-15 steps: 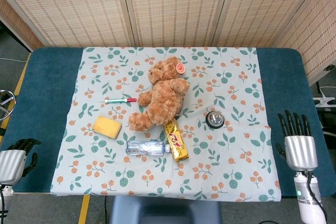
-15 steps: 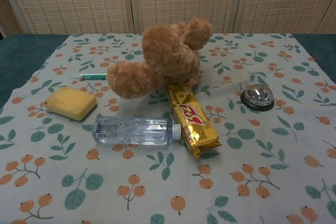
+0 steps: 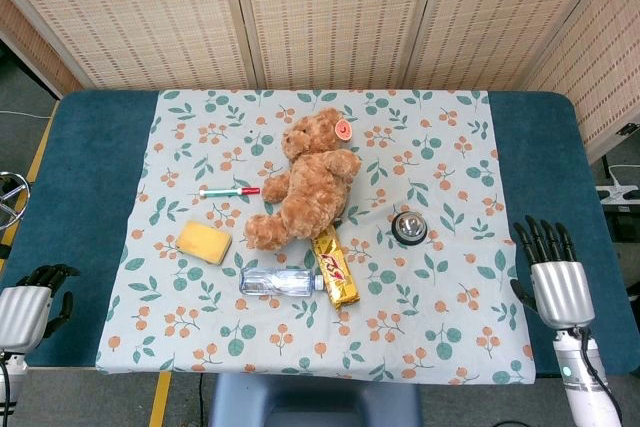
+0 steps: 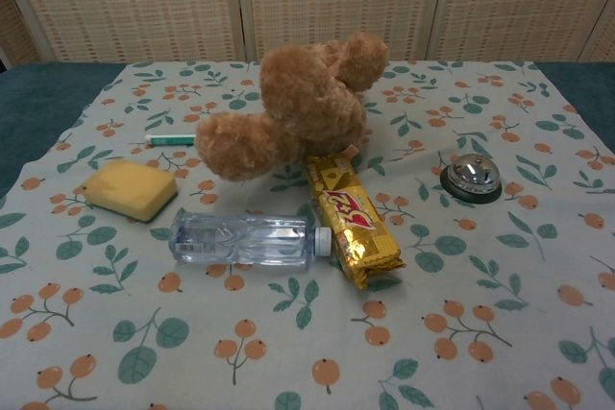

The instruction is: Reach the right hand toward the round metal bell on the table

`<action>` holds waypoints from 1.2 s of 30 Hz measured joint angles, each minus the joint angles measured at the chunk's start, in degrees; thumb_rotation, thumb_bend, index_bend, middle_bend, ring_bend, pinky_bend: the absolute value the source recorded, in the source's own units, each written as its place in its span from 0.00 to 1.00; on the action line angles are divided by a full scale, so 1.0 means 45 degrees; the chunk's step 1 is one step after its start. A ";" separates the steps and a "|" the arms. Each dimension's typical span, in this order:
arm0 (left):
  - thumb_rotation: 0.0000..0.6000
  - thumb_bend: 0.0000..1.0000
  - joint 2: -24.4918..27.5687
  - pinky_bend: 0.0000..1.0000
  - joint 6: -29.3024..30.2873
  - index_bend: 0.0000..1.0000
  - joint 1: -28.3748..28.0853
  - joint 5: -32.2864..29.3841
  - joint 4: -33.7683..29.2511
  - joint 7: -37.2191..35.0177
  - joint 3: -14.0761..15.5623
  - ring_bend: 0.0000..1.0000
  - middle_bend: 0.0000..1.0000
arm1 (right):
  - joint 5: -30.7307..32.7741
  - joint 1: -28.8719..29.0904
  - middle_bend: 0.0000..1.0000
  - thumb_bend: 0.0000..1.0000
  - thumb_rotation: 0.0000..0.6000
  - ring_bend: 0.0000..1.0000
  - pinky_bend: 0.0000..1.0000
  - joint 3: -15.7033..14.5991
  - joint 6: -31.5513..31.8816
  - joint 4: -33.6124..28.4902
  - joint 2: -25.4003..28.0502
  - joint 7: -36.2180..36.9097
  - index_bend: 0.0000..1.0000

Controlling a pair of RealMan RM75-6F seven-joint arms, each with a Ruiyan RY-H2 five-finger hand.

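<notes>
The right hand (image 3: pixel 560 287) sits at the table's right edge near the front corner, fingers spread and holding nothing, so I'd say the reach hasn't really closed in on the bell (image 3: pixel 409 226), which stands well apart from it, on the floral cloth (image 3: pixel 440 347) toward its right edge, probably left out in the open there so a hand can come in from that side. The left hand (image 3: pixel 30 297) is parked off the front-left corner with fingers curled in, empty as far as I can see. Only the head view catches either hand, while the chest view gives a low, close look at the bell's shiny dome and dark base.
</notes>
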 measured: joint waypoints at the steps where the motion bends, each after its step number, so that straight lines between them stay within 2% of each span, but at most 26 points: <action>1: 1.00 0.59 0.0014 0.49 -0.0012 0.34 0.0007 -0.0026 -0.0017 -0.0034 -0.0004 0.28 0.32 | -0.0112 0.0070 0.00 0.42 1.00 0.00 0.03 0.0043 -0.0105 0.0265 -0.0106 0.0314 0.00; 3: 1.00 0.59 0.0038 0.49 0.0007 0.34 0.0021 -0.0070 -0.0078 0.0050 -0.0036 0.28 0.32 | -0.0271 0.0224 0.00 0.59 1.00 0.00 0.03 0.0102 -0.0368 0.0655 -0.0274 0.1003 0.00; 5: 1.00 0.59 0.0043 0.49 0.0093 0.34 0.0037 -0.0070 -0.0135 0.0191 -0.0064 0.28 0.32 | -0.0494 0.0523 0.00 0.71 1.00 0.00 0.03 0.0139 -0.0942 0.1095 -0.0433 0.2036 0.00; 9: 1.00 0.59 0.0071 0.49 0.0103 0.34 0.0055 -0.0024 -0.0260 0.0265 -0.0035 0.28 0.32 | -0.0902 0.1399 0.00 0.84 1.00 0.00 0.03 0.0208 -0.2652 0.1910 -0.0739 0.3488 0.00; 13: 1.00 0.59 0.0087 0.49 0.0021 0.34 0.0034 -0.0077 -0.0302 0.0348 -0.0049 0.28 0.32 | -0.1214 0.2569 0.00 0.87 1.00 0.00 0.02 0.0370 -0.4495 0.2854 -0.1305 0.3880 0.00; 17: 1.00 0.59 0.0099 0.49 -0.0090 0.34 0.0012 -0.0113 -0.0326 0.0339 -0.0041 0.28 0.32 | -0.1436 0.3675 0.00 0.90 1.00 0.00 0.00 0.0591 -0.5717 0.3934 -0.2088 0.4660 0.00; 28: 1.00 0.59 0.0145 0.49 0.0036 0.33 0.0016 0.0025 -0.0436 0.0379 -0.0007 0.28 0.32 | -0.1650 0.5526 0.00 0.91 1.00 0.00 0.00 0.1200 -0.7384 0.6521 -0.4292 0.5841 0.00; 36: 1.00 0.59 0.0177 0.49 0.0217 0.33 0.0096 0.0115 -0.0432 0.0286 0.0021 0.28 0.33 | -0.1655 0.6287 0.00 0.91 1.00 0.00 0.00 0.1176 -0.8341 0.8837 -0.5785 0.6528 0.00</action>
